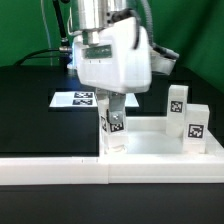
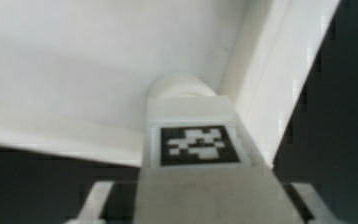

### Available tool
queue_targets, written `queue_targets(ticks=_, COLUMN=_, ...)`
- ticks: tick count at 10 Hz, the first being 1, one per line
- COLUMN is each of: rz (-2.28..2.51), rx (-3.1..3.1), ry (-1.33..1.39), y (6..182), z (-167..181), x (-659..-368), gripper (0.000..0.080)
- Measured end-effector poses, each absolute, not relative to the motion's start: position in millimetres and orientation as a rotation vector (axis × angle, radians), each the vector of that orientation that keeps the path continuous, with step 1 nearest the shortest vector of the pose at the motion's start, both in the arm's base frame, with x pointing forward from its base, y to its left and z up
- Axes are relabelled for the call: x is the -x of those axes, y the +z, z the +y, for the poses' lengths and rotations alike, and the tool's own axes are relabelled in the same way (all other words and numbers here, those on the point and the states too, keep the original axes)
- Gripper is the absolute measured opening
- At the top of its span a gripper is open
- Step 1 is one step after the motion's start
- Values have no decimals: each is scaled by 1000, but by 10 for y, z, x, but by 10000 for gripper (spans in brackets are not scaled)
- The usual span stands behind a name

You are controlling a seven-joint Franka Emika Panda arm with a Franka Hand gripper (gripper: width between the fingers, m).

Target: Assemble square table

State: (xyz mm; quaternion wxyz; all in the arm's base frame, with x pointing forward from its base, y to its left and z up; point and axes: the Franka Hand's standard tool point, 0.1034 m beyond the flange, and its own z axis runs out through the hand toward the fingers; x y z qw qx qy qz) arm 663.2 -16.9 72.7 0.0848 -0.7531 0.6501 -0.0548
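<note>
My gripper (image 1: 113,110) is shut on a short white tagged leg (image 1: 114,127) and holds it upright at the near-left corner of the white square table top (image 1: 155,143). The leg's lower end is at the top's corner. I cannot tell whether it sits in a socket. In the wrist view the leg (image 2: 197,140) runs out between my fingers (image 2: 108,198) toward the top's white surface (image 2: 87,70) and its raised rim (image 2: 274,60). Two more tagged legs (image 1: 178,101) (image 1: 197,128) stand upright at the top's right side.
The marker board (image 1: 78,98) lies on the black table behind the gripper. A long white border rail (image 1: 60,168) runs along the front edge. A green backdrop stands behind the table.
</note>
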Motion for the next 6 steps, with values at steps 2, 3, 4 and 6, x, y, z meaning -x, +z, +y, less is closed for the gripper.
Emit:
queue_targets(ticks=2, rz=2171, rx=1991, ry=-114, y=715, z=-123, x=-6629, gripper=288)
queue_targets(ticks=3, rz=2235, rx=1914, ry=-107, y=711, z=-69, x=-6636, gripper=288)
queue_targets(ticks=4, rz=2281, rx=1856, ry=-101, y=713, z=-47, x=-6642, gripper=288)
queue_targets(ticks=6, rz=2268, rx=1875, ry=-103, y=709, z=-52, x=-6639, gripper=466)
